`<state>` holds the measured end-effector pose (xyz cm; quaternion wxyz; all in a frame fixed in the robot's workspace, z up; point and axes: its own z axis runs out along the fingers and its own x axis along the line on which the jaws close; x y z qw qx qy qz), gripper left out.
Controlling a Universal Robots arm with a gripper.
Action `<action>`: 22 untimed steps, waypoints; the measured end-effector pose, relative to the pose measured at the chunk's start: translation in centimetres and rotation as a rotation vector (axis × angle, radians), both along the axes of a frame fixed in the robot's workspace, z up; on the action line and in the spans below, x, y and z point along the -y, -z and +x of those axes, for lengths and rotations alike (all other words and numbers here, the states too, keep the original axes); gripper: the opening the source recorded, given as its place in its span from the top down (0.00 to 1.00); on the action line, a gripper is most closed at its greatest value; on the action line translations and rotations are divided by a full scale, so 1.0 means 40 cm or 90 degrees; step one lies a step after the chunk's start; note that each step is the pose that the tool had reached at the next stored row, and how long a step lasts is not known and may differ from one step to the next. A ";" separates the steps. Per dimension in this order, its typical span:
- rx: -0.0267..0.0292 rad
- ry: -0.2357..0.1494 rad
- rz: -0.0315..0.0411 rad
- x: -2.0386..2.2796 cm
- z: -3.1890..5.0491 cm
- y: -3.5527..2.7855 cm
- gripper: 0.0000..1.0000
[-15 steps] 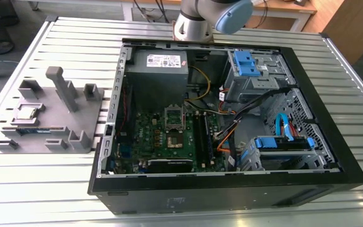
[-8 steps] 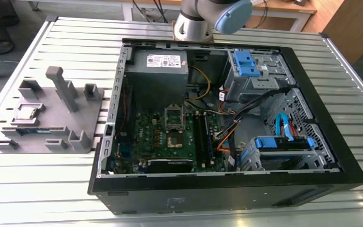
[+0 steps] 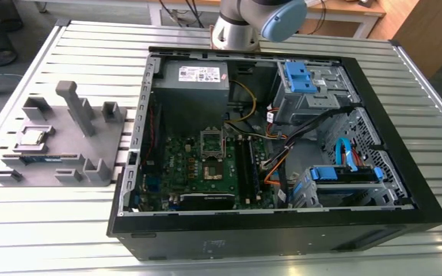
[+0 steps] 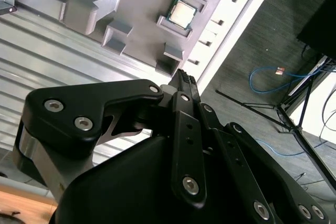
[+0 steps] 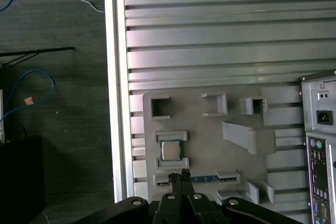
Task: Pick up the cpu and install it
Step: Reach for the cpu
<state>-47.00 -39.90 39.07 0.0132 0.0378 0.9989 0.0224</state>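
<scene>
The cpu [image 3: 35, 137] is a small silvery square chip lying flat in a recess of the grey fixture [image 3: 90, 144], on the slatted table at the exterior view's left. It also shows in both wrist views, cpu [image 5: 170, 150] and cpu [image 4: 182, 14]. My gripper [image 5: 182, 173] hangs well above the fixture, and its black fingers meet at the tip, shut with nothing between them; the gripper [image 4: 181, 73] looks the same in the second wrist view. The open computer case [image 3: 405, 190] shows the green motherboard with its socket [image 3: 212, 168].
A tall grey post [image 3: 69, 100] and several smaller blocks rise from the fixture. A memory stick [image 5: 202, 178] with a blue label lies next to the cpu. The case holds a power supply [image 3: 194, 77], blue drive cages [image 3: 301, 80] and loose cables. The table's edge [image 5: 118, 129] borders dark floor.
</scene>
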 end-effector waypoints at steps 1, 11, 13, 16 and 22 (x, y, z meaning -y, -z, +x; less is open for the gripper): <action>-0.0001 0.000 0.0000 0.000 0.000 0.004 0.89; -0.0019 0.000 0.0000 0.002 -0.001 0.041 0.89; -0.0031 0.000 0.0000 0.003 -0.001 0.049 0.89; -0.0050 0.000 0.0000 0.003 -0.001 0.059 0.89; -0.0087 0.000 0.0000 0.003 -0.001 0.081 0.89</action>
